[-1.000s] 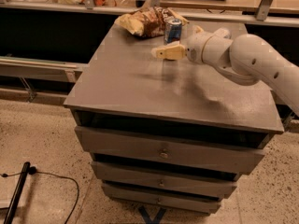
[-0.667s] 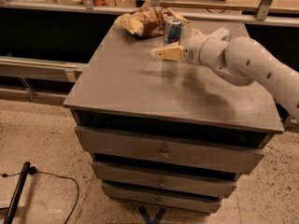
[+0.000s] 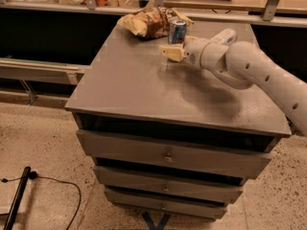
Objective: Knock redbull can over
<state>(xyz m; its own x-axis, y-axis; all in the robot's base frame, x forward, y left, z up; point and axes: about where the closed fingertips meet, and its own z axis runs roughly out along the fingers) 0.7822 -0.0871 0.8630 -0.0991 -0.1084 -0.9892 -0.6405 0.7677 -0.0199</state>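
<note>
Tool [image 3: 171, 53] near one upright redbull can [image 3: 177, 31]

A glossy metal can [image 3: 177, 30] stands just behind the matt cream gripper [image 3: 171, 53], by a crinkled shiny bag [image 3: 146, 24], on a smooth matt cabinet top [image 3: 139, 87]

White arm [image 3: 259, 75] comes in from the desk's [image 3: 144, 90] right edge, elbow bent. Gripper [image 3: 171, 53] points left, low, near mid far edge.

Dim warm light, pincer [image 3: 171, 53] shadow on tabletop [image 3: 139, 87]
</note>
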